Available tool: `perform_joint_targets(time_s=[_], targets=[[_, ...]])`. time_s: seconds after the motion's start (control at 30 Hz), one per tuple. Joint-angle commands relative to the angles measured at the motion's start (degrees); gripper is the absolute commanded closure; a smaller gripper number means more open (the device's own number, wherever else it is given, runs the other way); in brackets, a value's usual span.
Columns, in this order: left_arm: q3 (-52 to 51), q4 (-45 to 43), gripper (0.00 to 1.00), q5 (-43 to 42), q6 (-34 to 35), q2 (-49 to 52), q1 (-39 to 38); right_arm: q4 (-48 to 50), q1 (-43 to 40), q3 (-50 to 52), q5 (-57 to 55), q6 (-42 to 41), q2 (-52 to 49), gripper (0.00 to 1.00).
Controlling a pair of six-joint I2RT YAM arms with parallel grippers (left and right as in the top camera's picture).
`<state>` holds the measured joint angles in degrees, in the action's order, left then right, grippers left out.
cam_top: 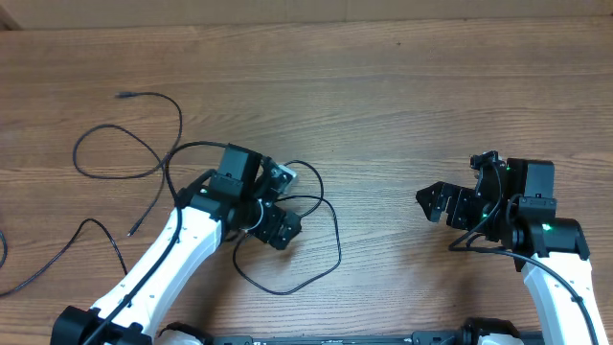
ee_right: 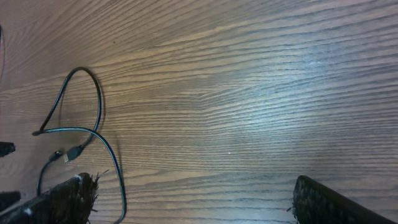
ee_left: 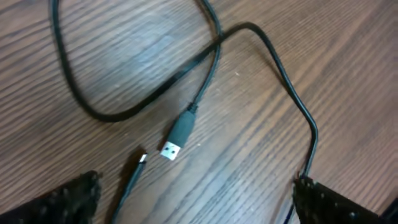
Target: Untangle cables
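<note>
Noted: cables (ee_left: 207, 74) looped on desk (cam_top: 402, 96) centre-left under left claw (cam_top: 280, 201), spread & empty; USB plug (ee_left: 177, 134) seen just ahead betw. its fingers, axis oblique, tip toward claw; right claw (cam_top: 458, 184) spread, well apart, so left arm judged nearer.

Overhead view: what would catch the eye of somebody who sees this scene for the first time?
Thin black cables loop and cross over the left half of the wooden table, and the left gripper hangs open just above them. Its wrist camera shows a silvery USB plug lying on the wood. The right gripper, also open, sits apart on the right.
</note>
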<state>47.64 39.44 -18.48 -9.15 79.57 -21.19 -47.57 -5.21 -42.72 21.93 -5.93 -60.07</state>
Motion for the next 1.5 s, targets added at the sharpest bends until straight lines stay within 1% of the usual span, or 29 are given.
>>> perform_joint_targets(time_s=[0.0,0.03,0.07,0.17,0.27,0.4,0.57,0.67,0.73,0.77,0.8,0.87,0.93,1.07,1.13,1.23,1.33,1.47], targets=[[3.2,0.1,0.0,0.9,-0.7,-0.8,-3.2,0.5,-0.1,-0.1,-1.7,0.4,0.2,0.0],[3.9,0.1,0.0,1.9,-1.6,-0.8,-3.7,0.5,-0.1,-0.1,-1.7,0.4,0.2,0.0],[5.1,-0.3,0.0,3.9,-4.1,-0.8,-4.5,0.5,-0.1,-0.1,-1.7,0.4,0.2,0.0],[5.2,-4.7,0.0,6.6,-9.6,-0.5,-5.1,0.1,-0.1,-0.1,-1.7,0.2,0.2,0.0],[5.2,-9.3,0.0,6.9,-12.3,1.0,-5.1,0.1,-0.1,-0.1,-1.7,0.2,0.2,0.0],[5.2,-11.6,0.0,6.8,-14.9,5.4,-5.1,0.1,-0.1,-0.1,-1.6,0.0,0.2,0.0],[5.2,-7.0,0.0,0.9,-14.5,12.2,-5.6,0.5,-0.1,-0.1,-1.3,0.0,0.2,0.0],[5.2,-3.8,0.0,-0.7,-14.5,13.0,-5.6,0.5,-0.1,-0.1,-1.3,0.0,0.2,0.0],[5.4,-1.7,0.05,-4.9,-14.7,12.9,-5.6,0.7,-0.1,-0.1,-1.3,0.0,0.2,0.0],[5.8,0.0,0.07,-8.5,-14.7,12.9,-5.6,0.8,-0.1,-0.1,-1.3,0.0,0.2,0.0],[6.5,2.7,0.13,-12.5,-14.6,12.9,-5.8,0.9,-0.1,-0.1,-1.3,0.0,0.2,0.0],[7.0,6.0,0.19,-14.9,-14.7,12.9,-6.4,0.9,-0.1,-0.1,-1.3,0.0,0.2,0.0],[7.0,9.2,0.22,-14.6,-14.8,12.9,-7.9,0.8,-0.1,-0.1,-1.3,0.0,0.2,0.0],[7.0,11.3,0.22,-11.8,-14.9,12.9,-11.4,1.0,-0.1,-0.1,-1.3,0.0,0.2,0.0],[7.0,11.1,0.18,-9.5,-14.9,12.9,-13.2,1.0,-0.1,-0.1,-1.3,0.0,0.2,0.0],[6.9,11.3,0.16,-5.1,-14.8,13.0,-15.8,0.9,-0.1,-0.1,-1.3,0.0,0.2,0.0],[6.7,11.7,0.16,-3.9,-14.6,13.0,-16.7,0.8,-0.1,-0.1,-1.3,0.0,0.2,0.0],[6.1,12.0,0.12,-3.8,-14.4,13.0,-17.2,0.7,-0.1,-0.1,-1.3,0.0,0.2,0.0]])
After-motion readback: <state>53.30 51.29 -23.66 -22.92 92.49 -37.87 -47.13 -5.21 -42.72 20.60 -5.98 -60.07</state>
